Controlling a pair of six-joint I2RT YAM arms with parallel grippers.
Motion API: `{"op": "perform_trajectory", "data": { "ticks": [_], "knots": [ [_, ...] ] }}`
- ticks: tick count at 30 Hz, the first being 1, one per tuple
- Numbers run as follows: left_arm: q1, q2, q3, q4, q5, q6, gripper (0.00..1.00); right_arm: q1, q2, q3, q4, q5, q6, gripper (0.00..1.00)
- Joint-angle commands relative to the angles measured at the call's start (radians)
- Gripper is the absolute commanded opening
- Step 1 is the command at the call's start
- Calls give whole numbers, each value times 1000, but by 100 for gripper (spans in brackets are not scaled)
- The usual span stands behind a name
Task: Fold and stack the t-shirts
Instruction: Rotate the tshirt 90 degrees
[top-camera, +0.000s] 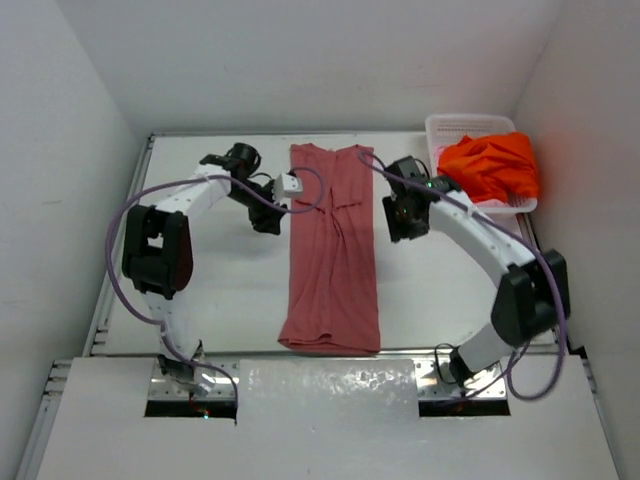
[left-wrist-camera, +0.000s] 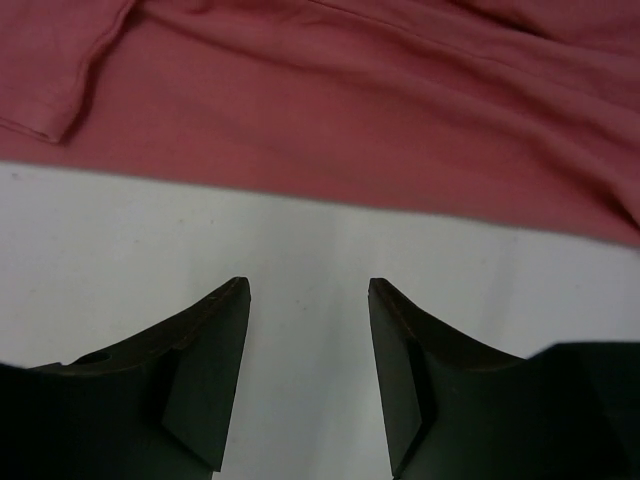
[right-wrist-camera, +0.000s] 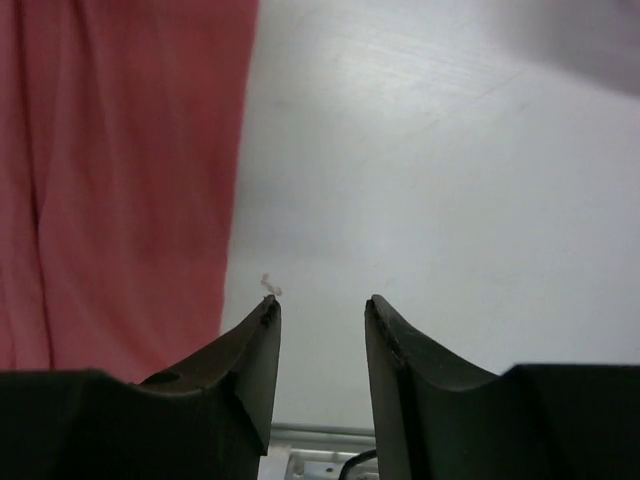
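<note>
Shirt (top-camera: 330, 260) lies between left gripper (left-wrist-camera: 308, 285) and right gripper (right-wrist-camera: 320, 302), touching neither. Both stand spread, holding nothing

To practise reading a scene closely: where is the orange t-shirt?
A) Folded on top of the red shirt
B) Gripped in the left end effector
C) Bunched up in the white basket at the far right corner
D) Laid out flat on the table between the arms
C: the orange t-shirt sits bunched in the white basket; the rose-red t-shirt is the one laid out on the table.
</note>
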Motion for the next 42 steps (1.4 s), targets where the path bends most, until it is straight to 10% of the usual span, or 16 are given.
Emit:
{"op": "perform_trajectory", "data": {
  "ticks": [1,9,14,26,42],
  "knots": [
    [16,-90,-83,209,1,-132,49,129,-159,-151,155,-100,66,37],
    [-22,-181,-172,392,-89,-409,50,156,-342,-363,332,-387,10,60],
    [-48,-160,-152,504,-148,-598,50,102,-277,-363,266,-283,-207,60],
    [-67,-461,-304,116,-459,-425,55,148,-352,-431,461,-492,46,46],
    [-145,-864,-786,347,-386,-371,54,523,-205,-674,787,-393,489,54]
  ]
}}
